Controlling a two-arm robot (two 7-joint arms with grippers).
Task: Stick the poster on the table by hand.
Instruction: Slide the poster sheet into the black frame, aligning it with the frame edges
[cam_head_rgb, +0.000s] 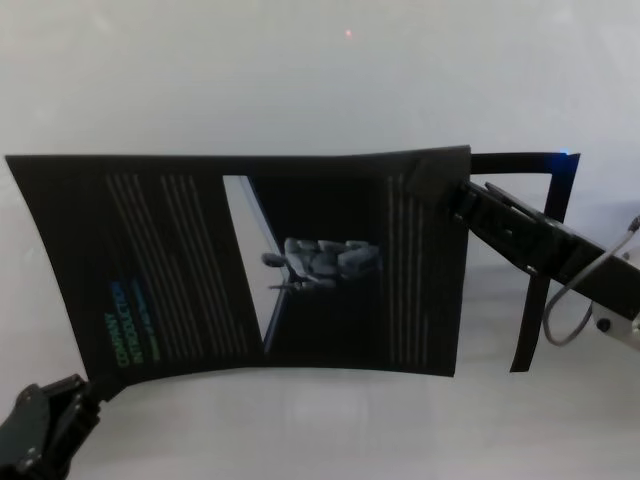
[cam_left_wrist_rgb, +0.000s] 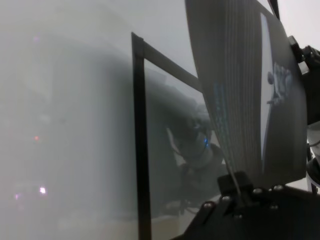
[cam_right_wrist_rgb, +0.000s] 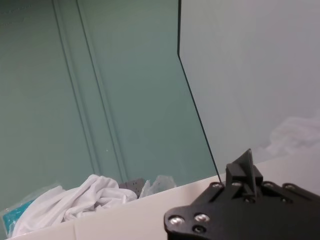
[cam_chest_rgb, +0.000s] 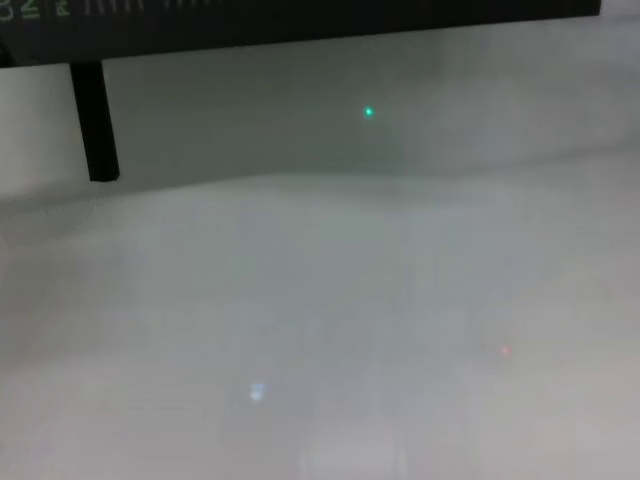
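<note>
**Poster held by two corners, at risk of sagging crooked**

The poster (cam_head_rgb: 250, 265) hangs stretched between the left gripper (cam_head_rgb: 85, 390) and right gripper (cam_head_rgb: 440, 185), each pinched closed on a corner, above the table (cam_chest_rgb: 320, 330). Uneven lowering could crease it or slip a corner free.

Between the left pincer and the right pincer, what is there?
Only the poster, spanning between them in the head view: left pincer at its near-left corner, right pincer at its far-right corner.
</note>
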